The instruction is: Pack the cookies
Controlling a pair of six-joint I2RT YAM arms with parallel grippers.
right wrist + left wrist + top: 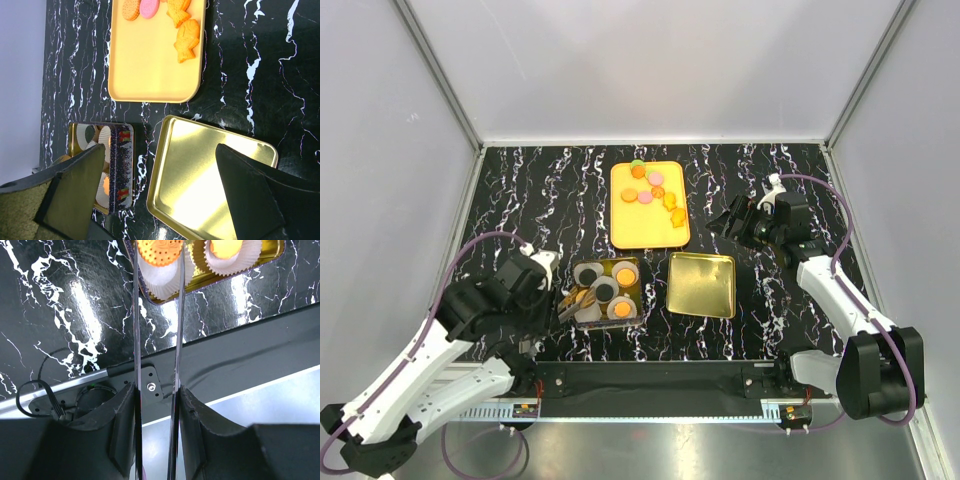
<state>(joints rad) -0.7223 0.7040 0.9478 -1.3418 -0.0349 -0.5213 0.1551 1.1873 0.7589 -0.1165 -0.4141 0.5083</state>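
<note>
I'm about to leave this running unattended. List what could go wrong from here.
1. The left gripper holds tongs that appear to straddle a cookie in a light paper cup: pulling back may drag the cup from the tin.
2. The open right gripper hangs over bare table near the lid: a low move could knock it.
3. Fish-shaped cookies lie near the tray edge: a nudge might push them off.

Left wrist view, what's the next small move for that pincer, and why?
Probably ease open so the tongs let go of the cookie. The left pincer holds them with their blades either side of an orange cookie already sitting in a white paper cup, while more cookies wait on the yellow tray.
</note>
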